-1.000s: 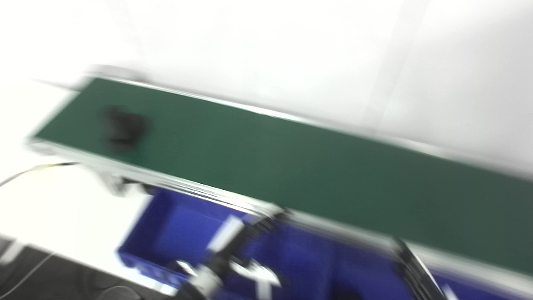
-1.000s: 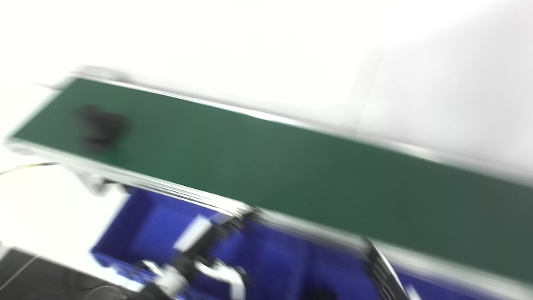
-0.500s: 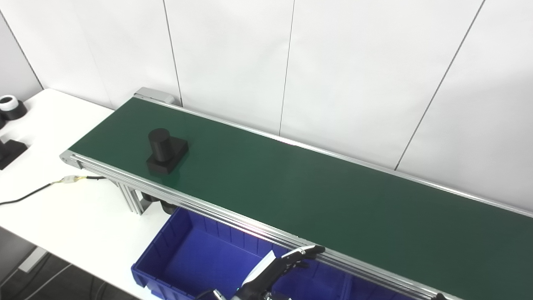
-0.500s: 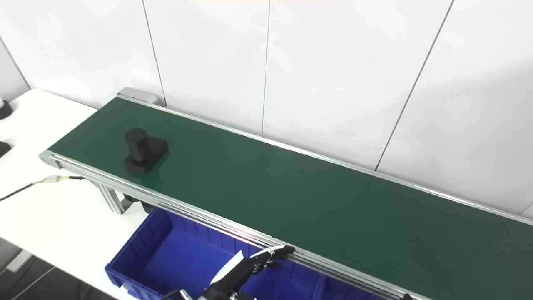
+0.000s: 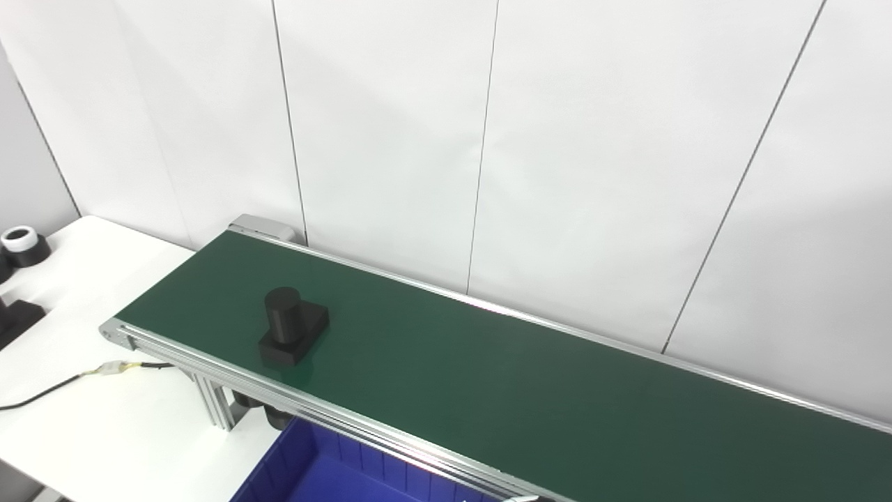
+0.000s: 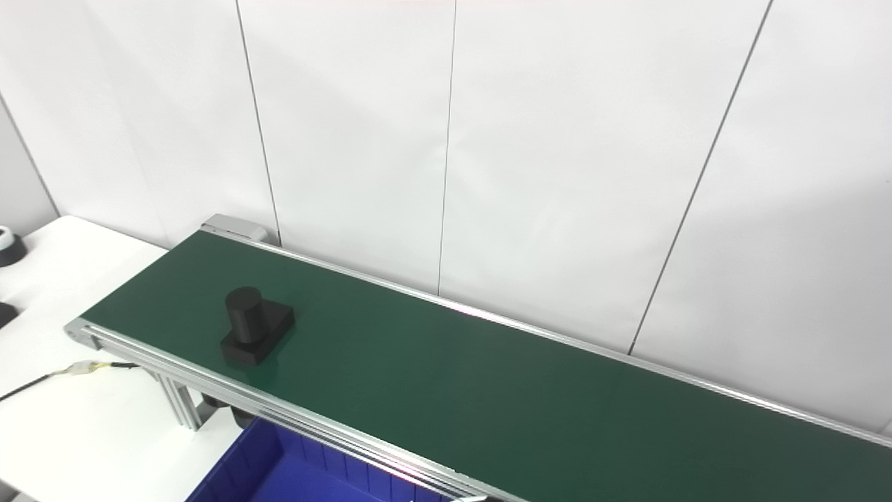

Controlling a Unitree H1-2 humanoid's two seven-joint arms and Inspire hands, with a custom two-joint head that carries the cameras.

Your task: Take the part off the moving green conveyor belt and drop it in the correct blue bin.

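Observation:
A black part (image 5: 293, 335), a short cylinder standing on an oblong base, rides near the left end of the green conveyor belt (image 5: 529, 404). Below the belt's near rail, a corner of a blue bin (image 5: 313, 474) shows at the bottom edge. A pale sliver, probably a fingertip of my left hand (image 5: 521, 498), pokes in at the bottom edge just under the rail, far to the right of the part. Whether that hand is open or shut is hidden. My right hand is out of the picture.
A white table (image 5: 104, 425) carries the conveyor's legs and a black cable with a yellow connector (image 5: 111, 366). Black parts, one with a white ring (image 5: 21, 244), sit at the far left. A white panelled wall stands behind the belt.
The camera has tilted up, so belt and bin sit lower and my left hand has nearly dropped out of the picture. The black part has crept slightly right along the belt.

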